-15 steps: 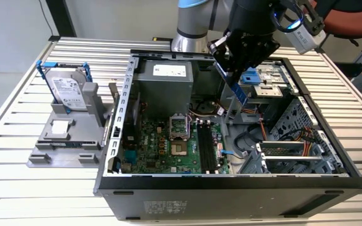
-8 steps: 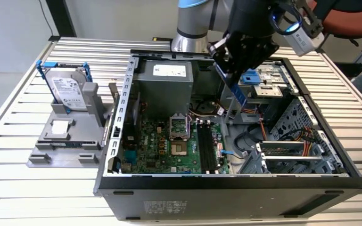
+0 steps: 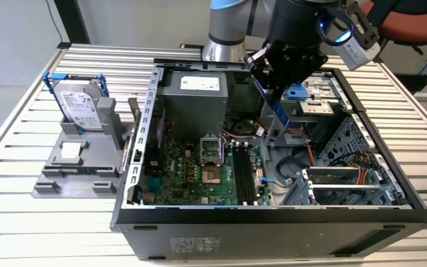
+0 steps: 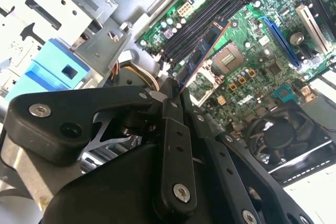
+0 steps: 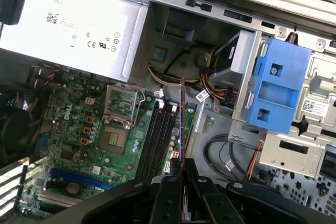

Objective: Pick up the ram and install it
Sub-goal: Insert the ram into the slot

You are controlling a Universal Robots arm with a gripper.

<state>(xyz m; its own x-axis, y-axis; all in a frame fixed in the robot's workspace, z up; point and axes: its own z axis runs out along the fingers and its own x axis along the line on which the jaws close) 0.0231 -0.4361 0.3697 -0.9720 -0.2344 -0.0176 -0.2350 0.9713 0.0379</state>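
The fingers [image 4: 173, 124] are clenched on the ram [image 4: 207, 45] near its middle, above the motherboard slots [image 5: 157, 140]; it looks light, stiff, thin and fragile, best pinched across its flat faces

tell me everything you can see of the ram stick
The ram is a long, thin circuit-board stick, bluish here, carrying a row of dark chips. The end effector is shut around the middle; both ends jut out freely over the black memory slots, not seated in any. In the first wrist view it shows edge-on.
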